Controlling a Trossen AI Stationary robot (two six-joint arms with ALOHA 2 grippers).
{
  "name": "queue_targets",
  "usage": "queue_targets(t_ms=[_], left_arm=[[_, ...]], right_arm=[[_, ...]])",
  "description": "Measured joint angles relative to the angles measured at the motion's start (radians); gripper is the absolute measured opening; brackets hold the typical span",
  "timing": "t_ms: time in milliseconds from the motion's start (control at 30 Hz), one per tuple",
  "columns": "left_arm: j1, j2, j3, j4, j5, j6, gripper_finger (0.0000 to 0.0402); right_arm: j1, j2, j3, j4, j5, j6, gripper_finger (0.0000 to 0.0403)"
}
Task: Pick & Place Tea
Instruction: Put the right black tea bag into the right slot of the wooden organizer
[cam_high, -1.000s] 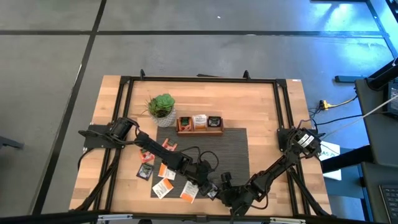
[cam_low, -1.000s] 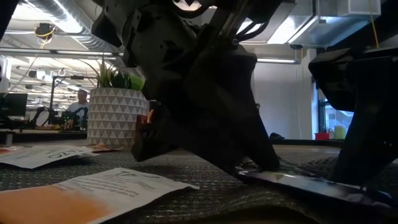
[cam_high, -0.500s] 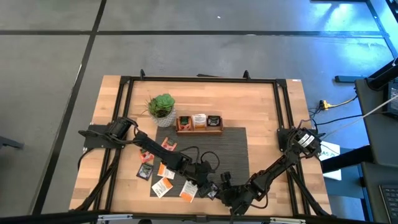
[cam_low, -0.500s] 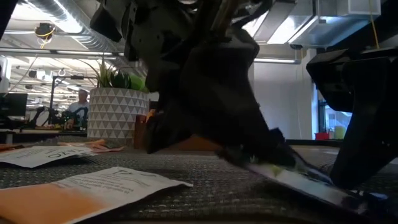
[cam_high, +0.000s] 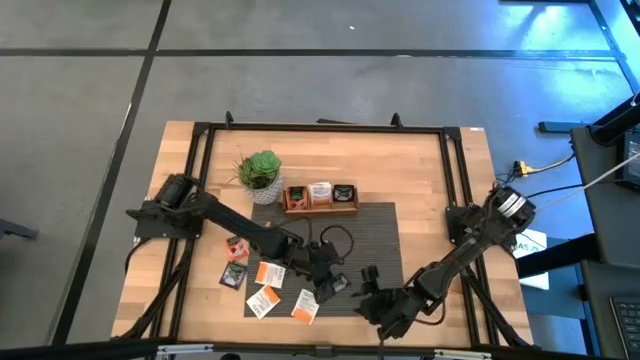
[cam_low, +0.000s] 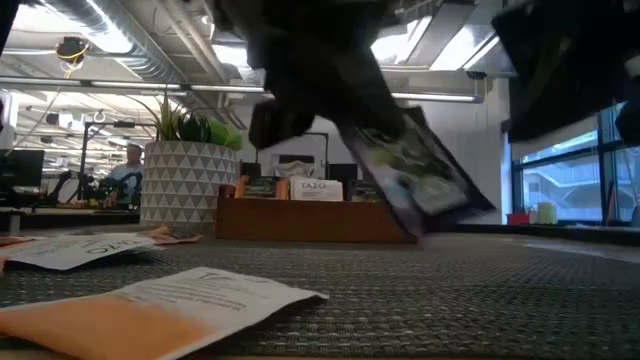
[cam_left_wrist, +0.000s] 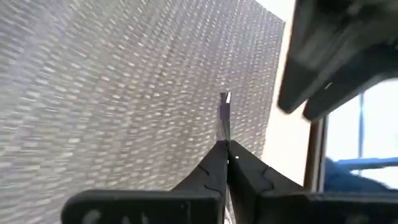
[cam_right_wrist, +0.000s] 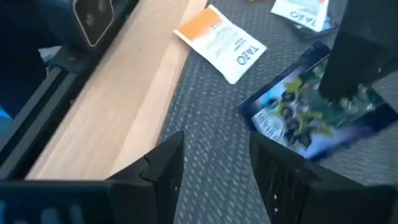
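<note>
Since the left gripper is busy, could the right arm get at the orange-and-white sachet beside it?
Probably yes: the right gripper is open and empty, and bare mat lies between it and the sachet. The left gripper's dark sachet hangs off to the side.

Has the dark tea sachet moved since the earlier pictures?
Yes. The left gripper has lifted the dark sachet off the grey mat; in the low view it now hangs level with the wooden tray.

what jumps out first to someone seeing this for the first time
The left end effector, over the grey mat near the table's front, is shut on a dark tea sachet lifted clear of the mat. The right end effector is open close beside it. Behind them, a wooden tray stands beside a potted plant.
</note>
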Motion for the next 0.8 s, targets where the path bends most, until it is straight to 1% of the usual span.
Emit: queue_targets(t_ms=[167,233,333,433,533,600,667,733,800], left_arm=[[0.014,-0.09,0.0,-0.193,-0.057,0.115,0.0003],[0.018,-0.123,0.0,-0.287,-0.085,0.141,0.0003],[0.034,-0.17,0.0,-0.383,-0.137,0.201,0.0003],[0.065,-0.207,0.0,-0.408,-0.138,0.305,0.0003],[0.093,-0.224,0.0,-0.415,-0.097,0.408,0.0003],[0.105,-0.227,0.0,-0.414,-0.088,0.481,0.0003],[0.115,-0.226,0.0,-0.425,-0.089,0.559,0.0003],[0.123,-0.224,0.0,-0.429,-0.101,0.636,0.0003],[0.131,-0.222,0.0,-0.437,-0.126,0.682,0.0003]], right_arm=[[-0.002,-0.081,0.001,-0.032,0.015,-0.079,0.0185],[-0.009,-0.092,0.001,-0.036,0.045,-0.096,0.0185],[-0.044,-0.099,0.001,-0.043,0.135,-0.058,0.0185],[-0.11,-0.109,0.002,-0.115,0.153,0.0,0.0185],[-0.196,-0.125,0.001,-0.218,0.122,0.06,0.0185],[-0.26,-0.139,0.002,-0.241,0.073,0.061,0.0185],[-0.315,-0.149,0.002,-0.252,0.012,0.022,0.0185],[-0.354,-0.151,0.002,-0.218,-0.047,-0.034,0.0185],[-0.381,-0.151,0.002,-0.184,-0.085,-0.087,0.0185]])
